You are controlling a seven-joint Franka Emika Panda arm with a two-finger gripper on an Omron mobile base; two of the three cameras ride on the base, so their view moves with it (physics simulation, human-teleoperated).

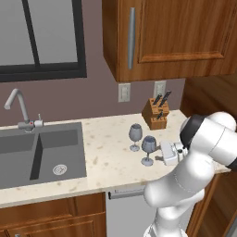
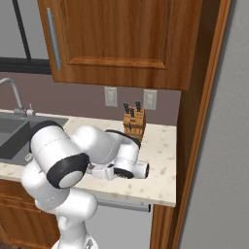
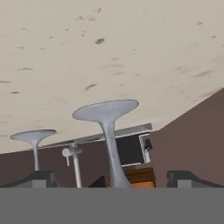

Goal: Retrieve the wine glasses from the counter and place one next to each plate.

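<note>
Hand (image 3: 112, 179) fingers apart, nothing held | 2 wine glasses (image 1: 148, 150) upright on counter (image 1: 111, 152)

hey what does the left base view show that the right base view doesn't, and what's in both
Left base view alone: two wine glasses standing upright on the counter, with the gripper close beside the nearer one, plus the sink's drain. Right base view alone: the grey wall past the tall wood panel at the counter's end. Both: knife block, tap, wall outlets, upper cabinet.
</note>
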